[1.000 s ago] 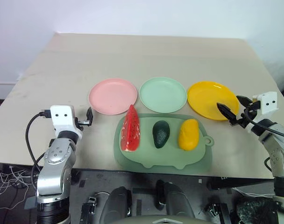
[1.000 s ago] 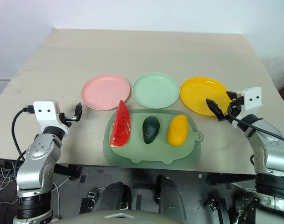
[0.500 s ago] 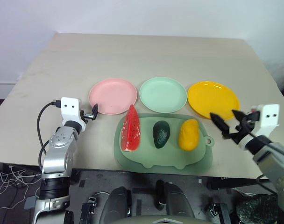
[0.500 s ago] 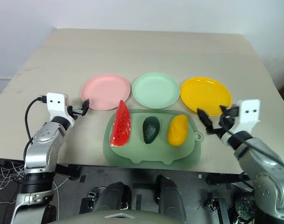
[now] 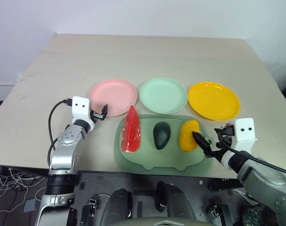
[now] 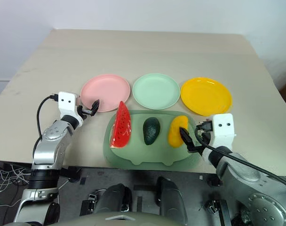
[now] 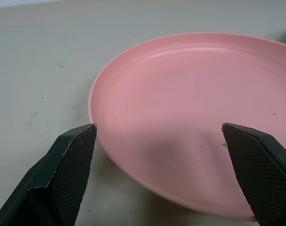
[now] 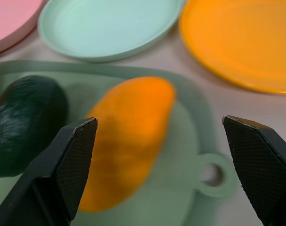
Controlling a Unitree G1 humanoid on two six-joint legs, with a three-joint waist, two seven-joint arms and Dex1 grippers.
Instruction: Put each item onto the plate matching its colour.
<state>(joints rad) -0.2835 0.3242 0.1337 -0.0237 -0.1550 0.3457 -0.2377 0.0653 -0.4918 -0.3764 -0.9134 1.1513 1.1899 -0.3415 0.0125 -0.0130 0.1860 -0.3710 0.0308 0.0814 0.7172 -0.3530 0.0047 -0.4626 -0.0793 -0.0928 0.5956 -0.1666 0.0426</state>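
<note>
We've got all three fruits on the green tray [image 5: 147,162]: watermelon [image 5: 131,130], avocado [image 5: 162,134], mango [image 5: 189,135]. The pink plate [image 5: 114,96], mint plate [image 5: 163,95] and yellow plate [image 5: 213,100] sit just behind. Left gripper [image 5: 101,113] gapes wide at the pink plate's edge, right gripper [image 5: 210,141] spread wide beside the mango, neither holding anything.

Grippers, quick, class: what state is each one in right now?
Left gripper: open, empty, at the pink plate.
Right gripper: open, empty, over the mango.
</note>
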